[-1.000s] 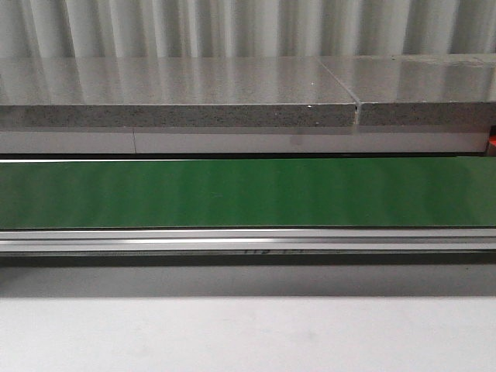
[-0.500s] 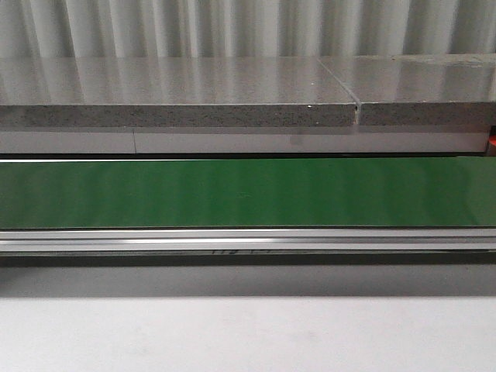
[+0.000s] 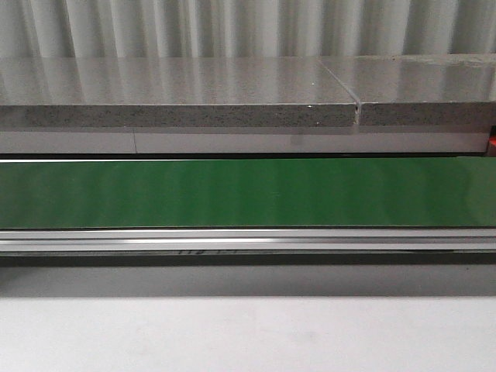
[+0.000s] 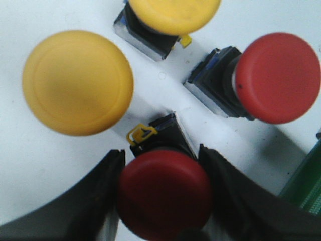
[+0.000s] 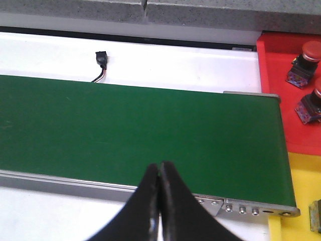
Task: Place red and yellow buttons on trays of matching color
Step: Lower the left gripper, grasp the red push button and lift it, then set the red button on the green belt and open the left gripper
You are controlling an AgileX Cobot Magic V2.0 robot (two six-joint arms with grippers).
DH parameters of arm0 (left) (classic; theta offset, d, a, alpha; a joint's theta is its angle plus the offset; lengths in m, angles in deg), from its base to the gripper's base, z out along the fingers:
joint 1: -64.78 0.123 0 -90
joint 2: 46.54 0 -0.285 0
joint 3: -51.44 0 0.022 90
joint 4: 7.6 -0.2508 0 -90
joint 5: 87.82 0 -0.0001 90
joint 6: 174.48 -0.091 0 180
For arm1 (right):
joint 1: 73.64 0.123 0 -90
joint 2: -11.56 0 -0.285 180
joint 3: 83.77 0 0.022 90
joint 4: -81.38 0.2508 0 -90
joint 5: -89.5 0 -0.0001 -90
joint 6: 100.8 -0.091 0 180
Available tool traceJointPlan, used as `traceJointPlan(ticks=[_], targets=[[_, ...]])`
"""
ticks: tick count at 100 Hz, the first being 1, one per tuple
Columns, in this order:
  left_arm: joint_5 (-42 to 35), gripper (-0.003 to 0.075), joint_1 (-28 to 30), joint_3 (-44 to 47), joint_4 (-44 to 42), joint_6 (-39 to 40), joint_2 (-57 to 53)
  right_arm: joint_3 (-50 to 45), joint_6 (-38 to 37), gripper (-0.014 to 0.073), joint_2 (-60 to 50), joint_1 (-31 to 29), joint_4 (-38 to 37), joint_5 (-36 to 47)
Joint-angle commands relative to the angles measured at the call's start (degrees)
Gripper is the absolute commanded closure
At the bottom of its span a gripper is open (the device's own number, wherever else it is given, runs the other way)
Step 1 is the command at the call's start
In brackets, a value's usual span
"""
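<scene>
In the left wrist view my left gripper is shut on the cap of a red button, with a black finger pressed to each side of it. A second red button and two yellow buttons lie close by on the white surface. In the right wrist view my right gripper is shut and empty over the belt's near rail. A red tray holds two red buttons. A yellow tray sits beside it.
A green conveyor belt with a metal front rail crosses the front view, and no gripper shows there. A grey stone shelf runs behind it. In the right wrist view a black plug with a cable lies beyond the belt.
In the front view a small dark marking under the belt's front rail has shifted to the left. Nothing else has changed there.
</scene>
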Motion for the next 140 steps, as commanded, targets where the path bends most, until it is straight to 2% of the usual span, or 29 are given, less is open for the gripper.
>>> traceJointPlan(ticks=[1,11,17,63,86,110,140], targets=[[0.3,0.0581,-0.1,-2.3,0.8,0.0,-2.7,1.3,0.6,0.0710,-0.1,0.0,0.3,3.5],[3.0,0.0699,-0.1,-4.0,0.9,-0.7,-2.8,1.3,0.6,0.0710,-0.1,0.0,0.3,3.5],[4.1,0.0739,-0.1,-4.6,1.4,-1.7,-3.3,1.3,0.6,0.0710,-0.1,0.0,0.3,3.5],[10.1,0.0740,-0.5,-4.8,1.7,-8.1,-17.9,1.3,0.6,0.0710,-0.1,0.0,0.3,3.5],[13.8,0.0740,-6.8,-4.8,1.4,-12.2,-20.1,1.3,0.6,0.0710,-0.1,0.0,0.3,3.5],[15.4,0.0740,-14.9,-4.8,-6.5,-12.2,-19.9,1.3,0.6,0.0710,-0.1,0.0,0.3,3.5],[18.0,0.0740,-16.4,-4.8,-7.4,-12.2,-17.6,1.3,0.6,0.0710,-0.1,0.0,0.3,3.5]])
